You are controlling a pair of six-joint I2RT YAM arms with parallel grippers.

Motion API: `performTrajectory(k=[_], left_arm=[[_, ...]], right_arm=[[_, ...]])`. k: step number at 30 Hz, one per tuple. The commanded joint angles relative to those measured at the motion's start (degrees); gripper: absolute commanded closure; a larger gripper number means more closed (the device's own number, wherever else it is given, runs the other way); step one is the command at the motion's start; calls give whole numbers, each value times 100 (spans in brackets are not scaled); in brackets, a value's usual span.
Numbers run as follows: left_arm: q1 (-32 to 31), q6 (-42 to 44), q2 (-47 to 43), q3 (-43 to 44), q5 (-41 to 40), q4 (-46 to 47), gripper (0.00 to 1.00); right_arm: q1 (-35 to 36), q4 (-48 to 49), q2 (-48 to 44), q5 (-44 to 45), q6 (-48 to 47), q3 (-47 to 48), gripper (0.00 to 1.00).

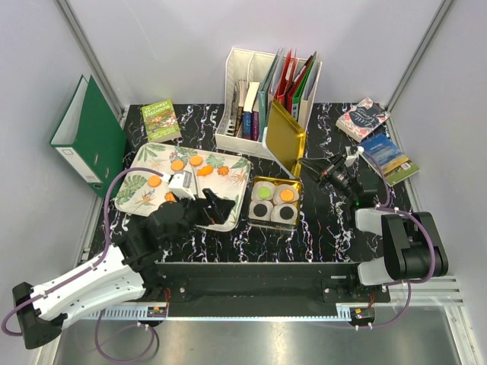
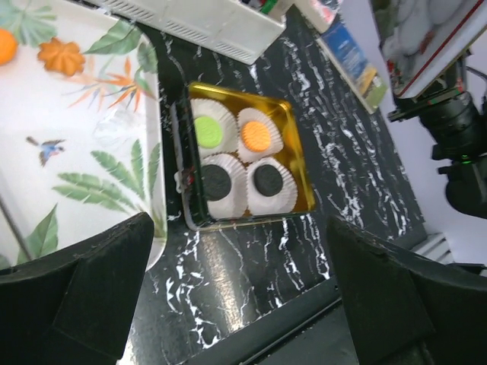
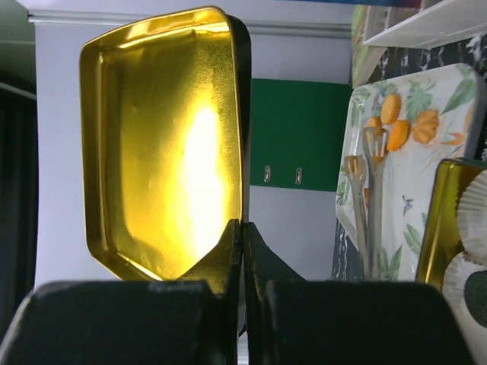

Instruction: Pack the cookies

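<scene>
Cookies: four (image 2: 256, 135) sat in white paper cups (image 2: 272, 199) inside the gold tin (image 2: 301, 156), one green, one orange and two black. More orange ones (image 1: 177, 165) lay loose on the leaf-print tray (image 1: 137, 199), left of the tin.
Tin: it lay flat and open on the tabletop (image 1: 327, 220), just beside the tray's right rim, with all four cups filled.
Lid (image 3: 167, 137): it stood upright behind the tin, long axis level, running front to back, with its hollow face towards the right wrist camera. Its lower edge was near the tin's far right corner; whether they touched could not be told.
Right fingers (image 3: 242, 228): clenched on the lid's lower rim, pinching the edge between the tips.
Left fingers (image 1: 218, 205): spread wide with nothing between them, hanging over the tray's near right corner with the tin ahead of them.
Tongs (image 3: 369, 198): they lay on the tray among the orange cookies, their handles reaching under the left gripper.
Key relation: the lid was above and behind the tin, so it probably had to tip forward and down, hollow face first.
Nearer arm: the right arm, already holding the lid.
Risk: a skewed lid could catch a cup's edge.
</scene>
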Motion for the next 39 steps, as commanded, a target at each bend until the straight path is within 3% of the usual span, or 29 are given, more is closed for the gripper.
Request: performTrajectory(k=[1, 4, 7, 8, 9, 10, 12, 13, 19, 26, 29, 35, 39], left_arm=[[-8, 297, -155, -59, 308, 842, 1], [-8, 402, -146, 2, 309, 878, 1], [-8, 578, -94, 204, 160, 651, 1], [-17, 631, -94, 257, 116, 571, 1], [-17, 727, -102, 310, 63, 414, 1], [-8, 763, -120, 397, -59, 343, 1], [-8, 877, -198, 451, -200, 194, 1], [-8, 912, -243, 460, -340, 158, 1], [1, 1044, -436, 503, -684, 52, 1], [1, 1141, -445, 627, -904, -89, 1], [1, 1150, -401, 636, -904, -1, 1], [1, 1088, -234, 688, -860, -27, 1], [1, 1123, -155, 680, -790, 69, 1]], right_arm=[[120, 2238, -44, -555, 334, 307, 100], [137, 2134, 9, -757, 246, 395, 100], [146, 934, -332, -1091, -725, 535, 100], [163, -611, -899, -1092, -1251, 588, 100], [181, -1645, -1279, -822, -2649, 685, 100], [355, -3909, -1657, -506, -3507, 1034, 100], [698, -5411, -2415, 737, -5447, 1431, 100], [917, -5965, -2521, 1050, -5745, 1607, 100], [1270, -6085, -2899, 2702, -6327, 1363, 100], [1526, -5831, -3506, 5619, -7021, 985, 100], [1561, -5541, -3629, 6288, -7232, 792, 100], [1587, -5408, -3840, 6397, -7304, 659, 100], [1587, -5934, -3779, 6177, -6927, 1009, 100]])
